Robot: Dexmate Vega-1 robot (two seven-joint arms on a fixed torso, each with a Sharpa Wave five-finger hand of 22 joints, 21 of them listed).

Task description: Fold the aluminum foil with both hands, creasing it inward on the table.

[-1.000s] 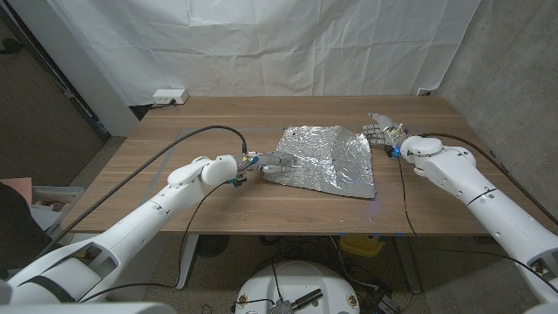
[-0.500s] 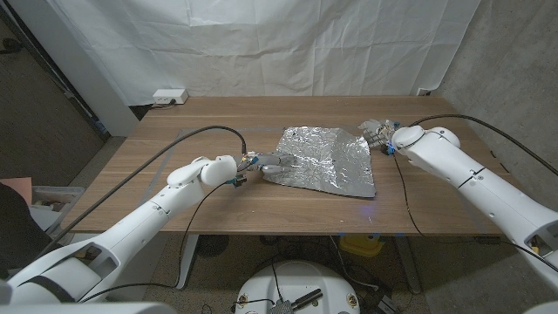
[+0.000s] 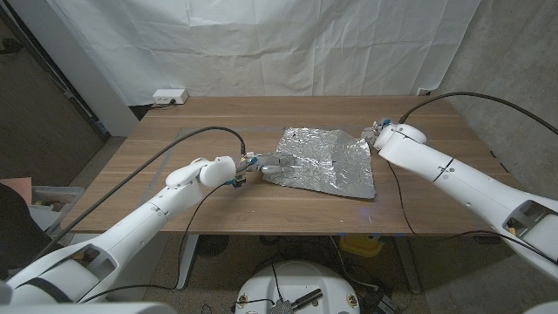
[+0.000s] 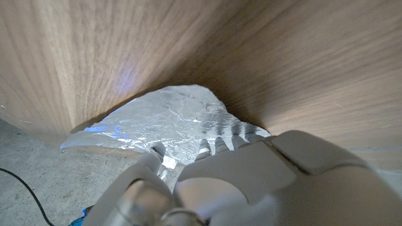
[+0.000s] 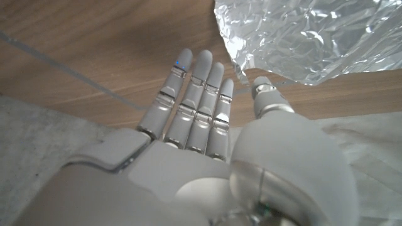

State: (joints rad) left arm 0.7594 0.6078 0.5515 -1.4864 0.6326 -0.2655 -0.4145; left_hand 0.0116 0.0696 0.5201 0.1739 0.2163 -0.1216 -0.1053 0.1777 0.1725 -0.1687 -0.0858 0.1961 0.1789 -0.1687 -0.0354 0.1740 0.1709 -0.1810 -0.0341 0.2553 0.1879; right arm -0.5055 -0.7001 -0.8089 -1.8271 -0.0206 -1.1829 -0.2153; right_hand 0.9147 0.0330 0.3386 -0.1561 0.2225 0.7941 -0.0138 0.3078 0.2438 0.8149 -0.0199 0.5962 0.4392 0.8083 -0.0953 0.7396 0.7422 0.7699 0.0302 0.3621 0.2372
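Two hands flank the aluminum foil [image 3: 324,159]: the left hand [image 3: 264,164] rests on its left edge, while the right hand [image 5: 207,94], fingers extended and empty, sits just beside its far right corner.

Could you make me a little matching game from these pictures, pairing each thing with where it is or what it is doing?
Things:
1. left hand
2. right hand
3. aluminum foil
4. white box

States:
A. crinkled, lying on the table's middle
B. fingers stretched out, holding nothing, beside the foil's far right corner
C. at the table's far left corner
D. fingers on the foil's left edge

Pairs: 1-D, 2-B, 3-A, 4-C
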